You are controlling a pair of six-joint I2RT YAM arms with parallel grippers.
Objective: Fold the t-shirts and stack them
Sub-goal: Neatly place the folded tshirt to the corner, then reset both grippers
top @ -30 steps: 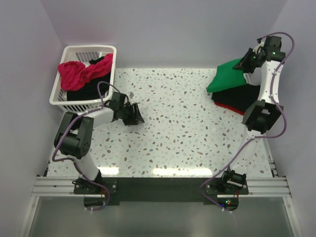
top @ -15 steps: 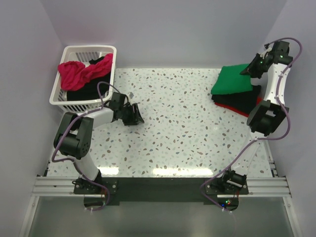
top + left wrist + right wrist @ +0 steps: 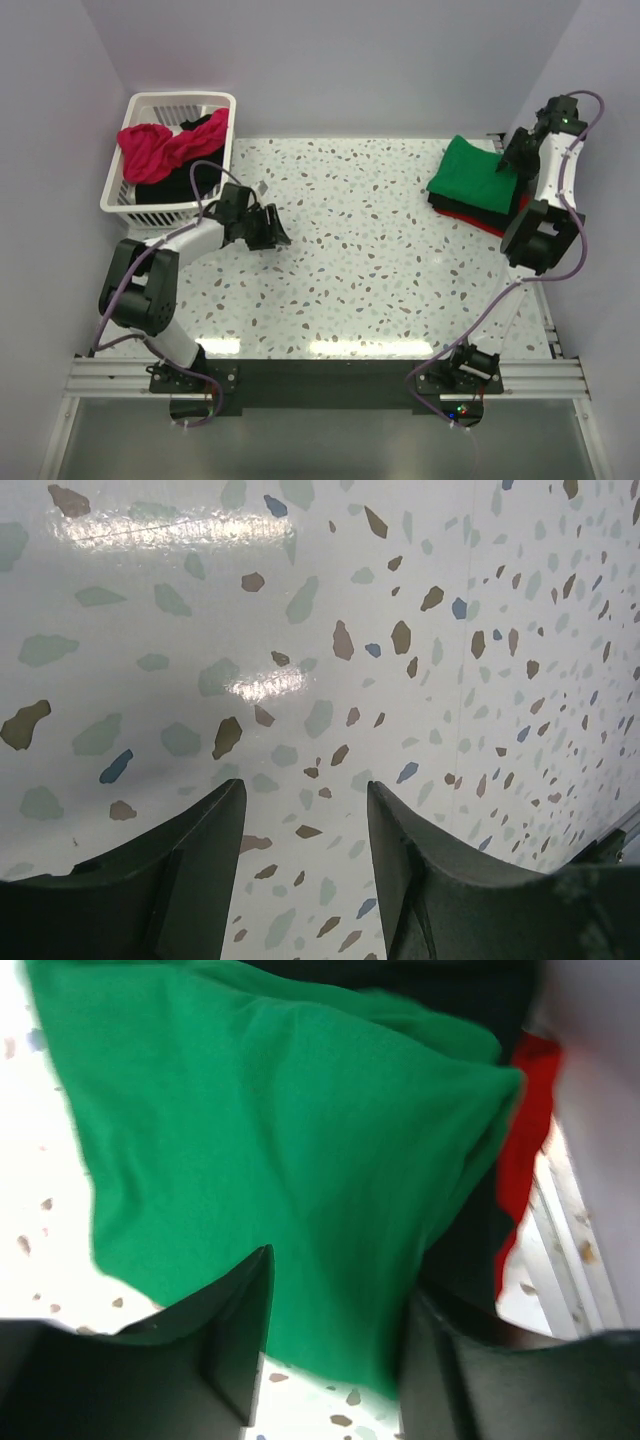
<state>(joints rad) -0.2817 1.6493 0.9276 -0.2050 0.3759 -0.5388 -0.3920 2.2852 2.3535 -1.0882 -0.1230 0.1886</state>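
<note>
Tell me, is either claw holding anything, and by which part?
Nothing is held. The left gripper is open over the table; the right gripper stands open above the green t-shirt, not pinching it.

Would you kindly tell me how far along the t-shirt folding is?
Done: the green t-shirt lies folded atop the black t-shirt and red t-shirt, far right. In hand: nothing; the right gripper and left gripper have open jaws. Left: the magenta t-shirt and black cloth in the white basket.
</note>
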